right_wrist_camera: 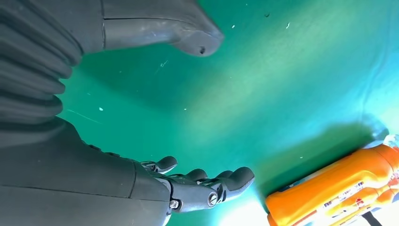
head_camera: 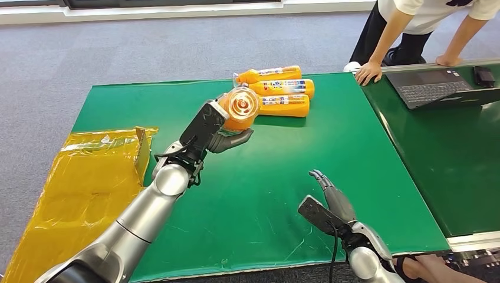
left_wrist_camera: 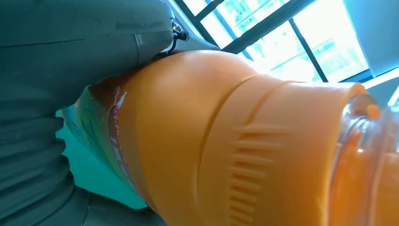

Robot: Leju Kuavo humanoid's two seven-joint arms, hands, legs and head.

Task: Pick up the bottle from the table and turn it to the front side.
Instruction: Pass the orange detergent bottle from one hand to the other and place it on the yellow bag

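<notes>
My left hand [head_camera: 219,131] grips an orange bottle [head_camera: 240,111] above the middle of the green table [head_camera: 283,177], its clear cap end pointing up toward me. In the left wrist view the orange bottle [left_wrist_camera: 244,146] sits tight against my left hand [left_wrist_camera: 56,94]. Three more orange bottles [head_camera: 282,88] lie side by side on the table just behind it, and one of them [right_wrist_camera: 334,193] shows in the right wrist view. My right hand [head_camera: 331,203] hovers open low over the near right part of the table, its fingers [right_wrist_camera: 207,181] spread with nothing in them.
A yellow bag [head_camera: 88,188] with a small cardboard flap lies on the table's left part. A second green table at the right carries an open laptop [head_camera: 436,85]. A person [head_camera: 413,23] leans on it, one hand [head_camera: 368,72] at the far corner.
</notes>
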